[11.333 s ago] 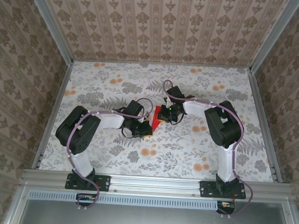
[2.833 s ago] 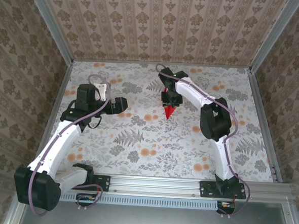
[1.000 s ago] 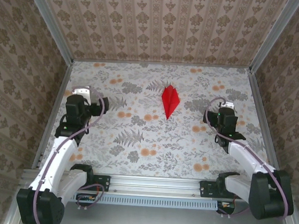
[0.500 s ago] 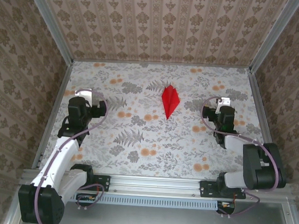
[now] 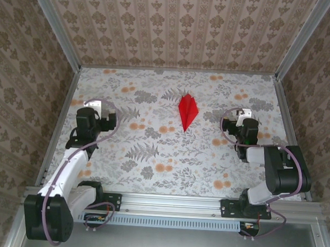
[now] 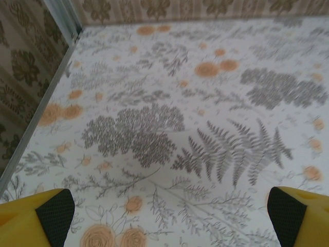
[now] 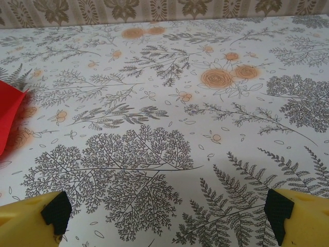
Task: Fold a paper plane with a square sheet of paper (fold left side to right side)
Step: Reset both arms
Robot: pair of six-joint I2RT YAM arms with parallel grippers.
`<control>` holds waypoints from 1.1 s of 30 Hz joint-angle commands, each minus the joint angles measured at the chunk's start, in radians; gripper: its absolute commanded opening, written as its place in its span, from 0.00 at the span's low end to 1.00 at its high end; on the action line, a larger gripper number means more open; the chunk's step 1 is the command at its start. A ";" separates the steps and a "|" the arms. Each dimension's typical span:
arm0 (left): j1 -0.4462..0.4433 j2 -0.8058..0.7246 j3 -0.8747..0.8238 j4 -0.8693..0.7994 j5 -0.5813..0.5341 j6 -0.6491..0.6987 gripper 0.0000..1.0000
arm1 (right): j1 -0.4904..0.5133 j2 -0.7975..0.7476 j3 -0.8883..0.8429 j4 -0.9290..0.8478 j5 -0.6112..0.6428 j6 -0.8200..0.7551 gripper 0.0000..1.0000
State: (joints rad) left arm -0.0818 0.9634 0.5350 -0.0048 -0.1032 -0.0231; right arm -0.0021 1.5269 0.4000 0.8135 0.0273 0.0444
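Note:
The paper plane [image 5: 187, 111], a narrow bright red dart with a centre crease, lies flat on the flowered table [image 5: 169, 152], its point toward the arms. No gripper touches it. My left gripper [image 5: 101, 115] hovers far to its left, open with nothing between its yellow fingertips [image 6: 51, 212]. My right gripper [image 5: 236, 121] hovers to the plane's right, also open and empty. In the left wrist view the left gripper [image 6: 169, 213] looks over bare patterned table. In the right wrist view the right gripper [image 7: 168, 212] does the same, and an edge of the paper plane [image 7: 9, 116] shows at the left.
Patterned walls enclose the table on the left [image 5: 27, 87], back [image 5: 176, 29] and right [image 5: 318, 93]. A metal rail [image 5: 166, 202] runs along the near edge by both arm bases. The left wall's frame [image 6: 61, 15] stands close to the left gripper.
Both arms have kept folding back toward their bases; the right arm's elbow rose up beside its wrist. The grippers rose and opened wide. The red plane has not moved.

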 commanded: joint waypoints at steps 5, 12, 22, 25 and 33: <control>0.011 0.106 -0.097 0.240 -0.053 0.048 1.00 | -0.001 0.001 0.007 0.039 -0.017 -0.008 1.00; 0.011 0.249 -0.163 0.491 0.031 0.107 1.00 | 0.001 0.002 0.009 0.038 -0.015 -0.008 1.00; 0.027 0.423 -0.220 0.881 0.168 0.146 1.00 | 0.002 0.003 0.008 0.038 -0.010 -0.009 1.00; 0.028 0.549 -0.250 1.057 0.166 0.152 1.00 | 0.002 0.003 0.009 0.038 -0.009 -0.009 1.00; 0.079 0.575 -0.135 0.870 0.103 0.063 1.00 | 0.004 0.003 0.008 0.037 -0.006 -0.011 1.00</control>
State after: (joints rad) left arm -0.0345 1.5421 0.3458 0.8886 0.0116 0.0910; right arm -0.0017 1.5269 0.4000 0.8135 0.0216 0.0441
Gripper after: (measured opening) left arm 0.999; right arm 0.999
